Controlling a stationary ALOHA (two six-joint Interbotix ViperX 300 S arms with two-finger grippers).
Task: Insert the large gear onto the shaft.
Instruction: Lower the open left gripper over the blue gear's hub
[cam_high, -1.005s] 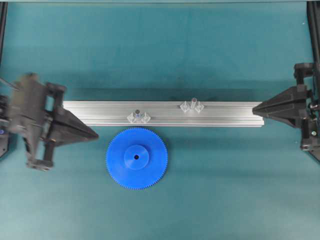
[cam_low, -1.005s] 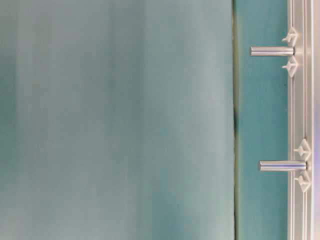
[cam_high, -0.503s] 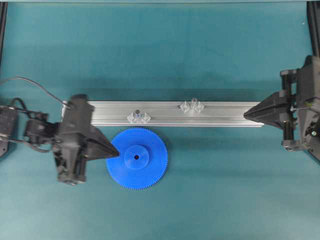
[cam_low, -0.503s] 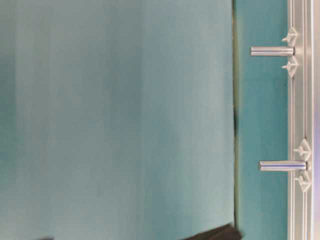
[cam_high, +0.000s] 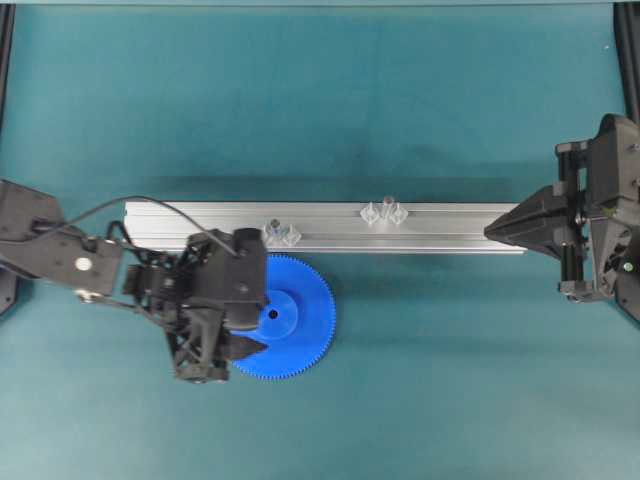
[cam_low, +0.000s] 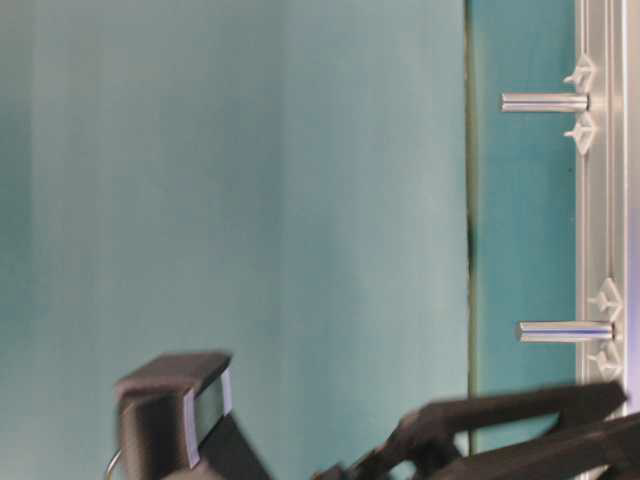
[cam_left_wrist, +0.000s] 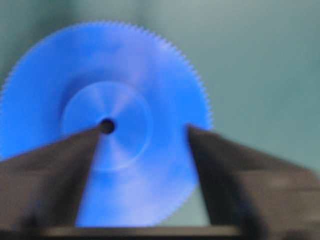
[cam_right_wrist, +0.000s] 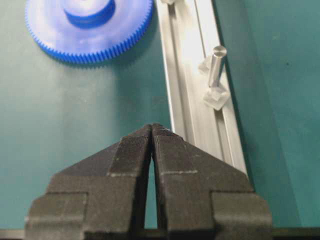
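Observation:
The large gear (cam_high: 300, 312) lies flat on the teal mat, just in front of the aluminium rail. My left gripper (cam_high: 258, 318) hangs over the gear's left half. In the blurred left wrist view the left gripper (cam_left_wrist: 147, 131) is open, one finger over the centre hole and the other near the rim of the gear (cam_left_wrist: 125, 70). Two alike upright shafts stand on the rail, one (cam_high: 275, 228) close behind the gear and one (cam_high: 388, 205) further right. My right gripper (cam_high: 490, 231) is shut and empty at the rail's right end, also shut in its wrist view (cam_right_wrist: 151, 127).
The aluminium rail (cam_high: 450, 228) runs left to right across the middle of the mat. In the right wrist view one shaft (cam_right_wrist: 216, 62) stands on the rail (cam_right_wrist: 185, 75), with the gear (cam_right_wrist: 75, 42) beyond. The table-level view shows both shafts (cam_low: 545, 102) (cam_low: 565, 331).
My left arm swung in from the left edge to above the gear, and its jaws went from shut to open. The right gripper shifted slightly. The gear has not moved.

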